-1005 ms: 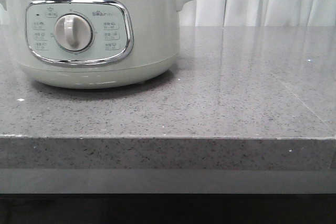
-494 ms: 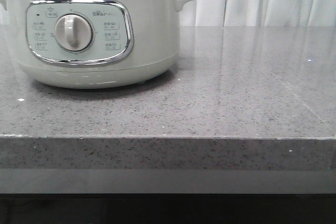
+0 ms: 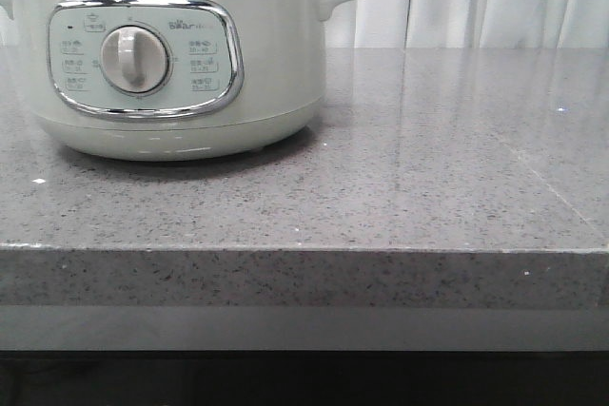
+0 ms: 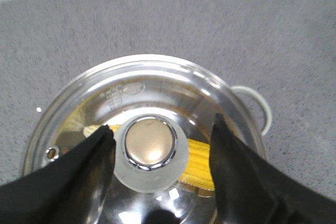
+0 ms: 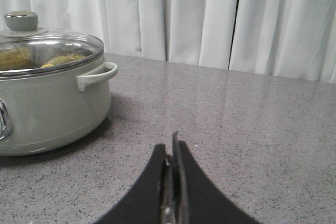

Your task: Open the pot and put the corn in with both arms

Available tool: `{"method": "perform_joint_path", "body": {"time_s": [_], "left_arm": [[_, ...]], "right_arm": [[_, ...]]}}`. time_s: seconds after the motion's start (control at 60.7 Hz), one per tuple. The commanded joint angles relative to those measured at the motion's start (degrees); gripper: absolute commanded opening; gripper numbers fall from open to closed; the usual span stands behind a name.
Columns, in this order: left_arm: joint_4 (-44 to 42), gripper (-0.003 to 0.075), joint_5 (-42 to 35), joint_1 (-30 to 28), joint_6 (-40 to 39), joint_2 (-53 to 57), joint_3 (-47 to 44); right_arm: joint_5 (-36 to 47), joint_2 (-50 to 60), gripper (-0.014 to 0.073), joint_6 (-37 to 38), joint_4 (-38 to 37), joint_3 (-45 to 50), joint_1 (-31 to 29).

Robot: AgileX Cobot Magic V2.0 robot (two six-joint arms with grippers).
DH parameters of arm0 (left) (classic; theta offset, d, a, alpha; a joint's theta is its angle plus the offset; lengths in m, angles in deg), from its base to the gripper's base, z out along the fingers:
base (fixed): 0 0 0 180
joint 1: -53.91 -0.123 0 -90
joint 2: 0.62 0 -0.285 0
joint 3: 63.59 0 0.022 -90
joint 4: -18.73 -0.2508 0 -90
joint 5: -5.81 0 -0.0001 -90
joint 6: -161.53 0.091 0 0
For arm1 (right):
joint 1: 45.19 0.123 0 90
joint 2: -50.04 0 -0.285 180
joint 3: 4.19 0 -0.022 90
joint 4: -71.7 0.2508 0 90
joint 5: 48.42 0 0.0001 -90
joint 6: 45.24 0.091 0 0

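Left tool (image 4: 163,127): released; open and already raised above the knob (image 4: 151,145), gripping nothing; both fingers clearly apart from it.

Right tool (image 5: 173,145): clenched on nothing, fingers pressed together; held low over the bare bench (image 3: 428,187), well apart from the pot (image 3: 266,64).

Change within the last second, front view: lid rim shown higher a second ago, with stacked steel bands at the top edge of the frame; half a second ago and now, one flat steel rim down on the pot wall. Judged meaning: lid (image 4: 157,82) lowered back on and let go; pot closed again.

Contents, read through the glass lid: corn (image 4: 202,166) lying inside the pot, partly hidden under the knob and the far finger; a further yellow patch beside the near finger, probably part of the same cob, not certain. From the right wrist view, only a dim yellow-brown shape under the glass.

Pot itself: upright on the bench, dial facing the robot, side handle (image 5: 97,74) free of both tools.

Judged progress: corn in, lid on, task all but complete; remaining step, moving the raised left tool away.
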Motion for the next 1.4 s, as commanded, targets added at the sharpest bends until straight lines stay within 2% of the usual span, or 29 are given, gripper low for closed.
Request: {"method": "perform_joint_path", "body": {"time_s": [0.0, 0.181, 0.264, 0.33, 0.428, 0.577, 1.154, 1.384], "left_arm": [[0.45, 0.0394, -3.71, 0.41, -0.12, 2.68, 1.59], [-0.24, 0.0393, -1.39, 0.41, -0.12, 5.02, 1.59], [-0.53, 0.0367, -1.16, 0.41, 0.39, 8.11, 1.34], [-0.53, 0.0307, -1.28, 0.41, 0.51, 11.21, 0.51], [-0.53, 0.0179, -1.38, 0.41, 0.81, 16.1, -1.73], [-0.53, -0.002, -3.82, 0.41, 0.94, 25.3, -11.27], [-0.04, -0.0018, -31.2, 0.41, 0.94, 70.97, -64.4], [-1.21, -0.0018, -35.43, 0.41, 0.94, 88.69, -78.19]], "right_arm": [[5.03, -0.32, -0.0069, -0.42, -0.3, -1.62, -0.16], [5.03, -0.32, -0.0069, -0.42, -0.3, -1.62, -0.16], [5.03, -0.32, -0.0069, -0.42, -0.3, -1.62, -0.16], [5.03, -0.32, -0.0069, -0.42, -0.3, -1.62, -0.16], [5.03, -0.32, -0.0069, -0.42, -0.3, -1.62, -0.16], [5.03, -0.32, -0.0069, -0.42, -0.3, -1.62, -0.16], [5.03, -0.32, -0.0069, -0.42, -0.3, -1.62, -0.16], [5.03, -0.32, -0.0069, -0.42, -0.3, -1.62, -0.16]]}}
